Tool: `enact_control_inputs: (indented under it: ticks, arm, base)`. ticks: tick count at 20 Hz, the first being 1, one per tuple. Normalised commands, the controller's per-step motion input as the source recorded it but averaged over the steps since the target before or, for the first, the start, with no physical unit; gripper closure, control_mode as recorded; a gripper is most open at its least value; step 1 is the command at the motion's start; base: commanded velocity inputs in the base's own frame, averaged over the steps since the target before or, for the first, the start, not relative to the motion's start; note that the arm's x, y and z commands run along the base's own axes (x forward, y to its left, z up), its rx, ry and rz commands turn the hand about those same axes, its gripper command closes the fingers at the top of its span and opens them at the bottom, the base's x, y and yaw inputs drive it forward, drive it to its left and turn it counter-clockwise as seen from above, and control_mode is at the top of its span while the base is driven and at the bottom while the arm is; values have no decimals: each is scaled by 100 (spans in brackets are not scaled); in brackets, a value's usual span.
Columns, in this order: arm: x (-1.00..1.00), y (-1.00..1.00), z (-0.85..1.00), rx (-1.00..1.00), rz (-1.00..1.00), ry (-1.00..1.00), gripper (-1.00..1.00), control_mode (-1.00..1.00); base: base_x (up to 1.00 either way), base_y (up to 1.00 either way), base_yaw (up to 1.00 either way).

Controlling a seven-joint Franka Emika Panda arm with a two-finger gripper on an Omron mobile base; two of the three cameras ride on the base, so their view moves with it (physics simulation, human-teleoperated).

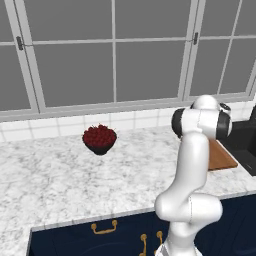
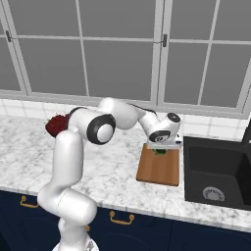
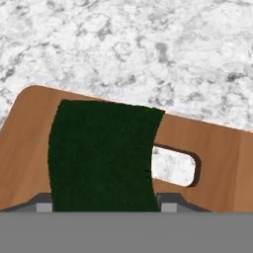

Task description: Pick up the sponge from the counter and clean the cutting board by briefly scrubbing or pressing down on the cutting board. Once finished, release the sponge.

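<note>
The claw (image 2: 161, 148) grips the sponge (image 3: 101, 155) over the cutting board's (image 2: 159, 170) far end; black sink (image 2: 215, 171) right, fruit bowl (image 1: 99, 138) far left on the table (image 1: 60, 175).

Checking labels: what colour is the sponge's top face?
Dark green, clearest in the hand view: sponge.

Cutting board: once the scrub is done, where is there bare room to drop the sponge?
The near half of the cutting board is bare wood. More room: open counter left of the board, toward the fruit bowl. It is crowded at the board's far end, where the tool holds the sponge by the handle slot. The sink sits close on the right.
</note>
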Motion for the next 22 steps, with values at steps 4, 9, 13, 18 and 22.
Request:
enact_control_inputs:
  ticks: [4, 9, 13, 18, 22]
  arm:
    - [26, -92, -6, 1, 0, 1, 100, -100]
    - [-48, -59, -48, 2, 0, 3, 100, -100]
    - [-96, 10, -57, 0, 13, 7, 100, -100]
    - [-58, 27, -57, -9, 13, 9, 100, -100]
    - [-41, 7, -16, -6, 4, 0, 100, -100]
  base:
    - [0, 0, 0]
    - [0, 0, 0]
    - [0, 0, 0]
    - [0, 0, 0]
    - [0, 0, 0]
